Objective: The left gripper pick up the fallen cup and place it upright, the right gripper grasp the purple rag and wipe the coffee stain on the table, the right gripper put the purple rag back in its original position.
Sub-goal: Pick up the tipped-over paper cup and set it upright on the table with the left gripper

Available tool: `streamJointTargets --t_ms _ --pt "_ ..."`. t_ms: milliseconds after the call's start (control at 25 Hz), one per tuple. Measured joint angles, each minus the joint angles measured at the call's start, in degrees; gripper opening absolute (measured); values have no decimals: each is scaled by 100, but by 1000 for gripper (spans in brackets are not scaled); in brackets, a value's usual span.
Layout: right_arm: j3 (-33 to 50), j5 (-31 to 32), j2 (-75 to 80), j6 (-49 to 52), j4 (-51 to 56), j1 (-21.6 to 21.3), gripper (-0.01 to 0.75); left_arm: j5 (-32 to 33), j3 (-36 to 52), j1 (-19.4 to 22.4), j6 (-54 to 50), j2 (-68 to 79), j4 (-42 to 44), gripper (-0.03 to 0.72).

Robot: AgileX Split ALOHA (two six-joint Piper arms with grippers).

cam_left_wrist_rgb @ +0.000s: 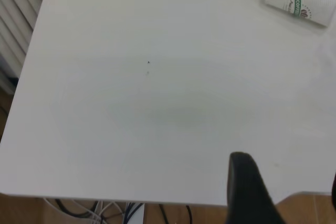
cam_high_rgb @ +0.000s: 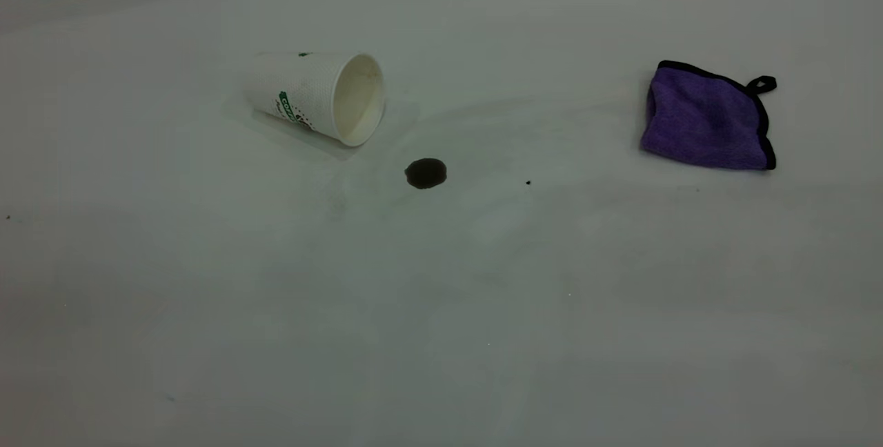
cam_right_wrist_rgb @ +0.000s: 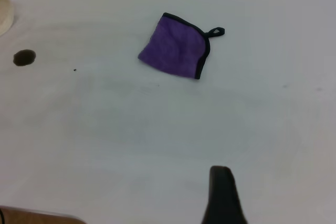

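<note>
The white paper cup [cam_high_rgb: 317, 95] lies on its side on the white table [cam_high_rgb: 441, 309], its open mouth facing the dark brown coffee stain [cam_high_rgb: 425, 173] just in front of it. The purple rag [cam_high_rgb: 707, 119] lies folded at the right, loop at its far corner. No arm shows in the exterior view. My left gripper [cam_left_wrist_rgb: 287, 170] hangs open over the table's near edge, far from the cup [cam_left_wrist_rgb: 302, 1]. My right gripper [cam_right_wrist_rgb: 281, 198] is open, with one finger [cam_right_wrist_rgb: 222, 195] showing, well short of the rag [cam_right_wrist_rgb: 176, 46], the stain [cam_right_wrist_rgb: 24, 57] and the cup's rim [cam_right_wrist_rgb: 4, 11].
A tiny black speck [cam_high_rgb: 528, 183] sits right of the stain. In the left wrist view the table edge [cam_left_wrist_rgb: 157, 202] shows, with cables [cam_left_wrist_rgb: 100, 213] and wooden floor [cam_left_wrist_rgb: 310, 208] below it and a slatted wall [cam_left_wrist_rgb: 16, 19] beside it.
</note>
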Motion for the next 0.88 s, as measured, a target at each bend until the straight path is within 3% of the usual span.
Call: streamJointTargets --t_ms 160,400,520,640,760,880 --pt "0 0 0 0 0 0 565 -231 -312 0 -458 863 208 449" --pt "0 0 0 0 0 0 565 -986 -951 0 -706 3305 385 453" --pt "0 0 0 0 0 0 565 -1376 -1339 0 -708 4529 384 498" --pt "0 0 0 0 0 0 565 -1590 -1767 -13 -632 5666 384 589" --pt "0 0 0 0 0 0 565 -1643 -2232 -363 -578 6743 421 651" --pt "0 0 0 0 4 0 565 -1727 -2766 -1058 -796 7636 665 664"
